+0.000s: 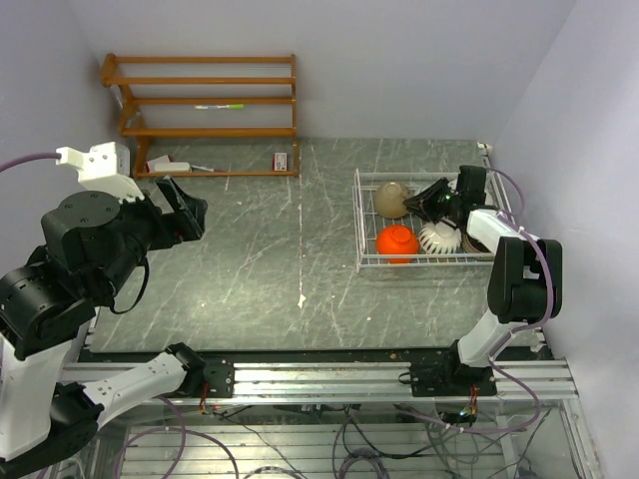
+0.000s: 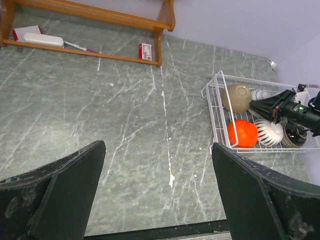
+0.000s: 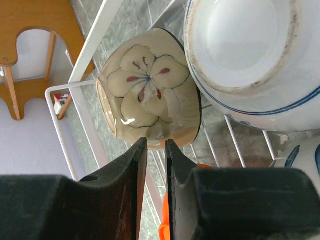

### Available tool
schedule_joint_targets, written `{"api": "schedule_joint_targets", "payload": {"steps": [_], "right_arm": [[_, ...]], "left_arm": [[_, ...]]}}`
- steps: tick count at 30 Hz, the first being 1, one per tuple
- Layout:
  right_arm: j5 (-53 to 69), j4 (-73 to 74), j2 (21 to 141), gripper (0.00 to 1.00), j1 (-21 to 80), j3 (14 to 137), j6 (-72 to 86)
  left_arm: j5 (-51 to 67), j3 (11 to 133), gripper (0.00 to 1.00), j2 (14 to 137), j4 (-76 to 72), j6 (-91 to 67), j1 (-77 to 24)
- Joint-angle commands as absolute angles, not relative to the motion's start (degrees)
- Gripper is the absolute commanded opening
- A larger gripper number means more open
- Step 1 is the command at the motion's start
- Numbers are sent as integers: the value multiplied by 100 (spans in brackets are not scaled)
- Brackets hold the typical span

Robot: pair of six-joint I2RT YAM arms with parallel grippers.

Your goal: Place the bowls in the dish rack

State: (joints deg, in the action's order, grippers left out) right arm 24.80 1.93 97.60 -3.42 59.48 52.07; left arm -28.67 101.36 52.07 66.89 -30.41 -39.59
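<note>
The white wire dish rack (image 1: 361, 215) sits at the right of the table. It holds a tan bowl (image 1: 391, 198), an orange-red bowl (image 1: 397, 242) and a ribbed white bowl (image 1: 439, 238). My right gripper (image 1: 417, 200) reaches into the rack beside the tan bowl. In the right wrist view the flower-painted tan bowl (image 3: 150, 95) lies on its side just beyond my right gripper (image 3: 156, 142). The jaws stand a narrow gap apart with nothing between them. A white blue-rimmed bowl (image 3: 245, 55) leans next to it. My left gripper (image 2: 157, 146) hangs wide open and empty over the bare table.
A brown wooden shelf unit (image 1: 205, 110) stands at the back left with small items on its lowest board. The rack's wire rim (image 3: 57, 125) runs close to the left of the tan bowl. The right wall is close behind the rack.
</note>
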Motion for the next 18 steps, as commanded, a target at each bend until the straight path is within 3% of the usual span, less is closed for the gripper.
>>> {"api": "schedule_joint_targets", "payload": {"steps": [1,12,18], "right_arm": [[2364,408,9718,21,-334,6060,5052],[1993,970,9525,28,-330,6463,4644],[1342,1736,9477,49,-159,7082,4204]], "left_arm": [[-2777,10065,99,5158,6469,-3067,-3999],[-2733,10019,99,5185,6410,-3076,-3997],[-2776,9985,99,5181,6380,-3085,-3998]]}}
